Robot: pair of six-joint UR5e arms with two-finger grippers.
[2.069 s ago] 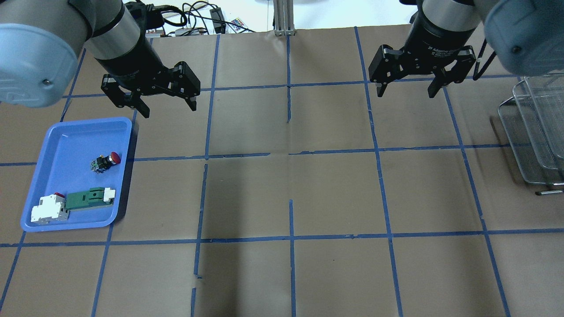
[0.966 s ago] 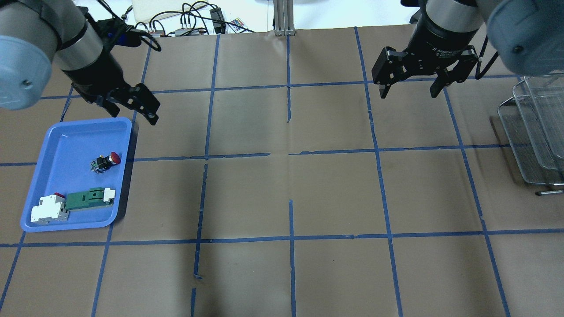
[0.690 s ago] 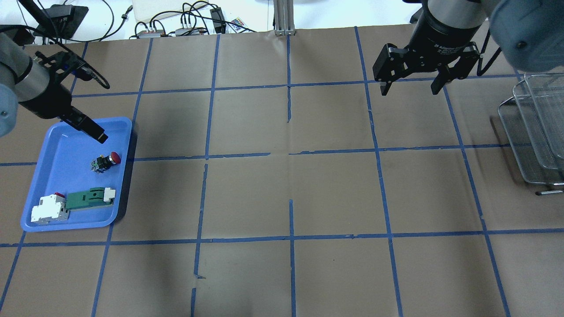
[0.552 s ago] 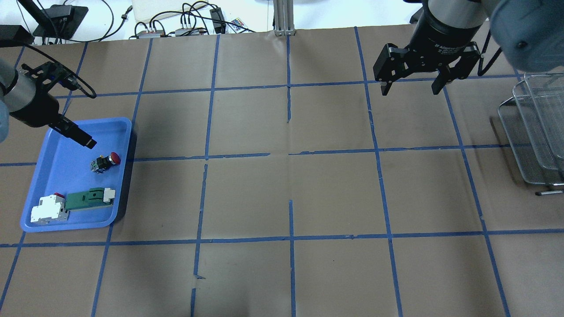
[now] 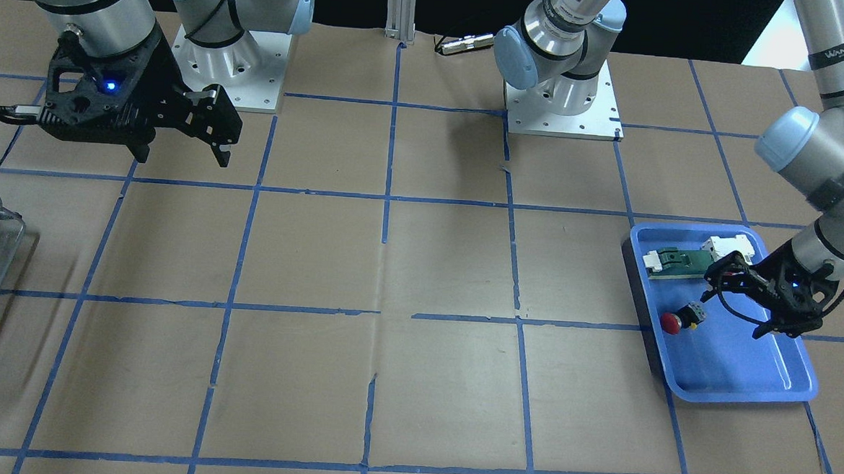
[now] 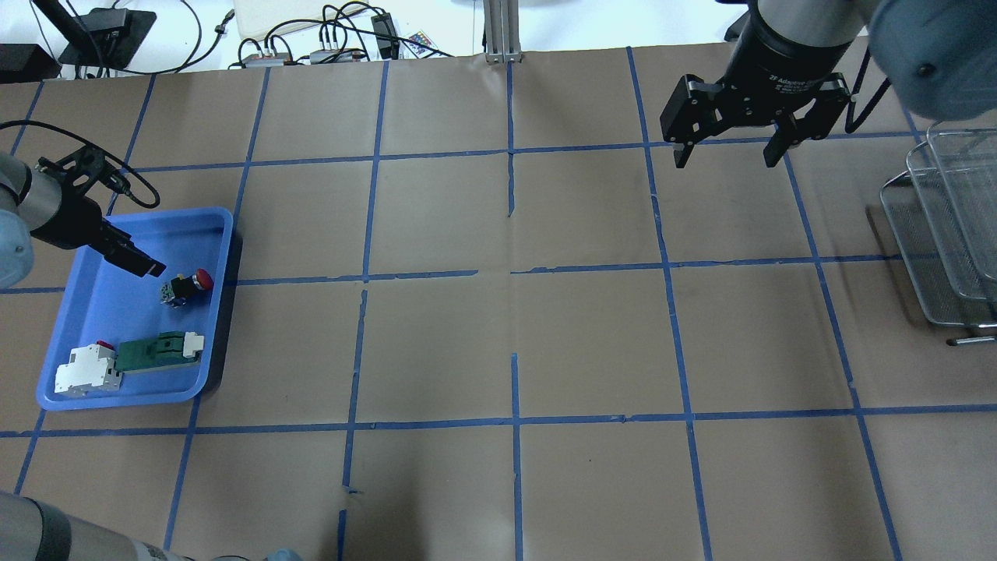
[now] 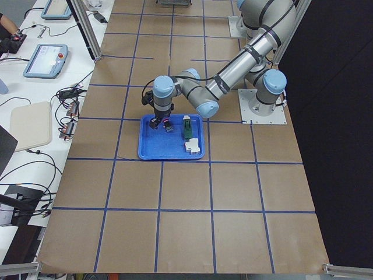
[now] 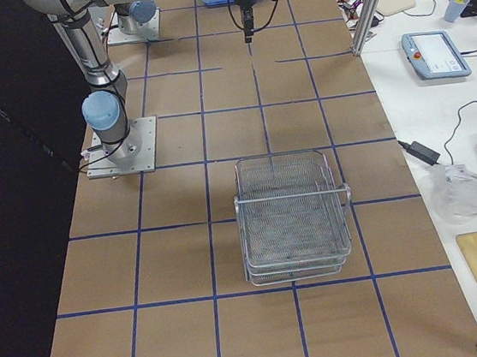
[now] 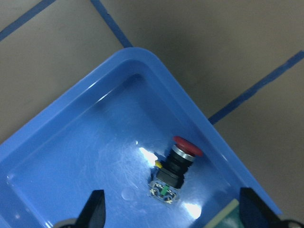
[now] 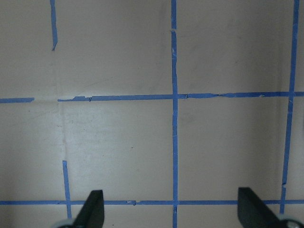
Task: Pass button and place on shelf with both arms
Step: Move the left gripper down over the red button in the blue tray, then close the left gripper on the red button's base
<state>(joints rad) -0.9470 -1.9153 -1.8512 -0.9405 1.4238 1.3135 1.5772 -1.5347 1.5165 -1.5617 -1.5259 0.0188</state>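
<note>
The red-capped button [image 6: 187,287] lies on its side in the blue tray [image 6: 140,214], red head toward the tray's right wall. It also shows in the front view [image 5: 681,317] and the left wrist view [image 9: 175,168]. My left gripper [image 6: 144,265] is open and empty, low over the tray just beside the button's rear; its fingers [image 9: 95,211] straddle the button's line. My right gripper [image 6: 724,160] hangs open and empty over bare table at the back right. The wire-mesh shelf [image 6: 946,226] stands at the right edge, far from my left gripper.
A green-and-white flat part [image 6: 160,351] and a white block with red [image 6: 82,370] lie at the tray's near end. Blue tape lines grid the brown paper table. Cables and devices lie beyond the table's far edge.
My left arm swung left and down from beside the tray's far corner to low over the tray next to the button, gripper still open. The right gripper barely moved.
</note>
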